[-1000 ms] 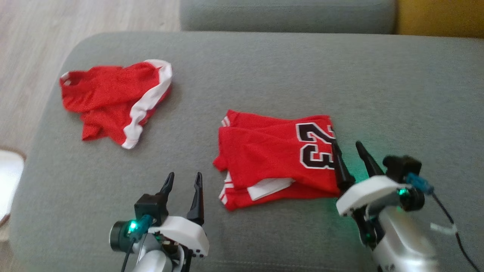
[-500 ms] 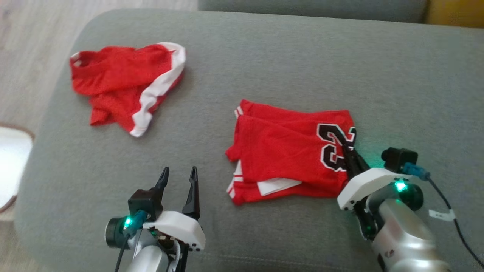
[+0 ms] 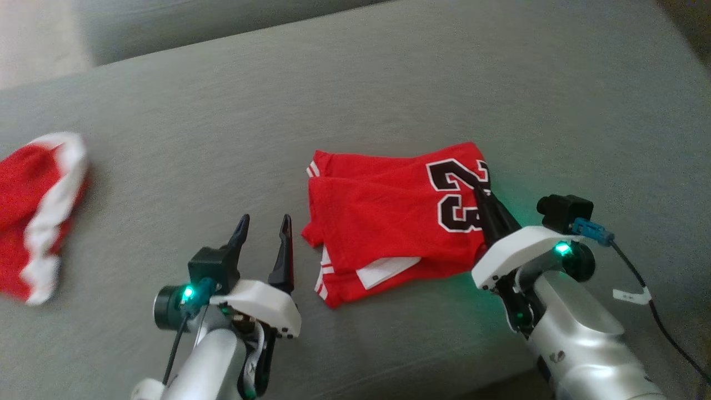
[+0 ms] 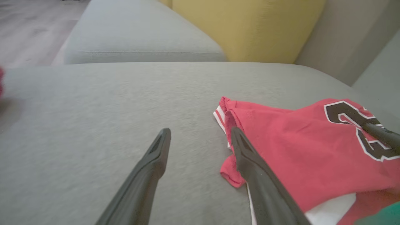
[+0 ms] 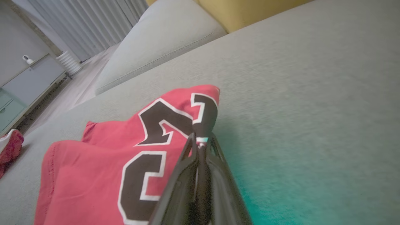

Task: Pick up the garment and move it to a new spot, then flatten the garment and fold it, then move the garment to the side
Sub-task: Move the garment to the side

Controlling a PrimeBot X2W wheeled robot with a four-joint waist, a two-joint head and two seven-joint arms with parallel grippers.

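The garment (image 3: 383, 216), a folded red jersey with a black 23, lies on the grey sofa seat (image 3: 389, 94). My right gripper (image 3: 481, 193) is shut on its right edge beside the number. The right wrist view shows that gripper (image 5: 201, 138) pinching the cloth fold of the garment (image 5: 103, 150) between closed fingers. My left gripper (image 3: 264, 226) stands open just left of the garment, holding nothing. In the left wrist view the left gripper (image 4: 200, 131) spans bare seat, its right finger (image 4: 250, 159) lying over the garment (image 4: 297, 147) at its left corner.
A second red and white garment (image 3: 39, 216) lies crumpled at the seat's far left. A yellow cushion (image 4: 247, 28) and another grey seat section (image 4: 137, 34) stand behind. Wooden floor (image 4: 28, 28) lies beyond the sofa's left end.
My right gripper has closed on the garment's right edge. The head camera has swung, shifting the whole picture; the second garment now sits at the view's left border. The left gripper stays open.
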